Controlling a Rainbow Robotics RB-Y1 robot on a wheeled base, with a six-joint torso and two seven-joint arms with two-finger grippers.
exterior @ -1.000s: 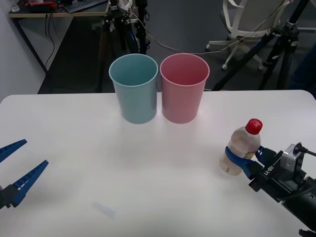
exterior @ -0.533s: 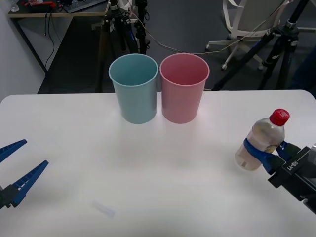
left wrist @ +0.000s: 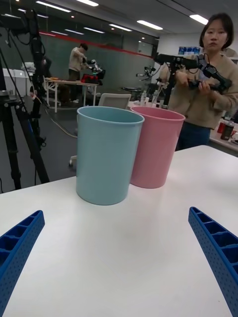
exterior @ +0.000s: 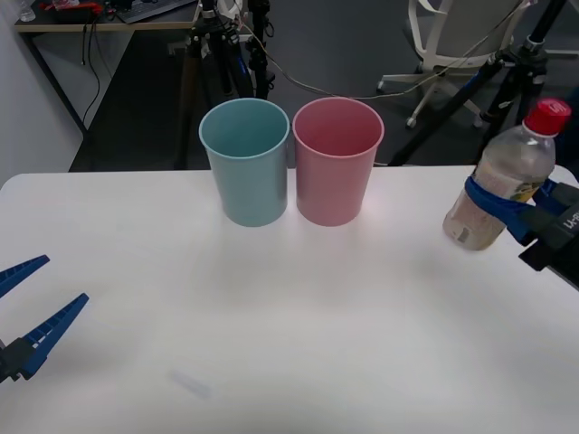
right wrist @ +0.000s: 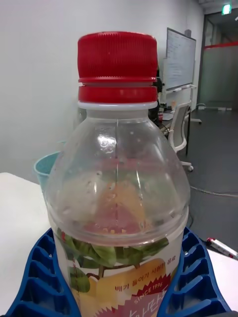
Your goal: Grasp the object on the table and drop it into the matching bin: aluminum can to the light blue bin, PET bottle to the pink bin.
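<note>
The PET bottle [exterior: 502,186] is held clear of the worktop [exterior: 271,316], clamped in the right gripper [exterior: 507,206], whose blue ribbed fingers [right wrist: 191,282] wrap the labelled body on both sides. Its long axis runs close to upright but leans: the red cap [exterior: 547,117] sits highest and tips toward the gripper's own side, while the base swings away from the gripper, toward the bins. In the right wrist view the bottle stands straight up between the fingers, cap on top, clear shoulder above the pale label with its leaf print.

Off the gripper's fingertip side and well apart from it stand the two bins, upright and open-mouthed. The pink bin [exterior: 336,161] is the nearer to the right gripper; the light blue bin [exterior: 247,161] stands just beside it on the far side, the two rims touching or nearly so.

The left gripper [exterior: 25,312] hovers high at the opposite edge of the worktop, its fingers spread wide with nothing between them; ahead of it, in the left wrist view, both bins rise from the surface.

The worktop is white, smooth and flat. Beyond it lies a dark floor with black tripod legs [exterior: 470,90], trailing cables, a white office chair [exterior: 452,45] and a desk [exterior: 99,23] against the wall.
</note>
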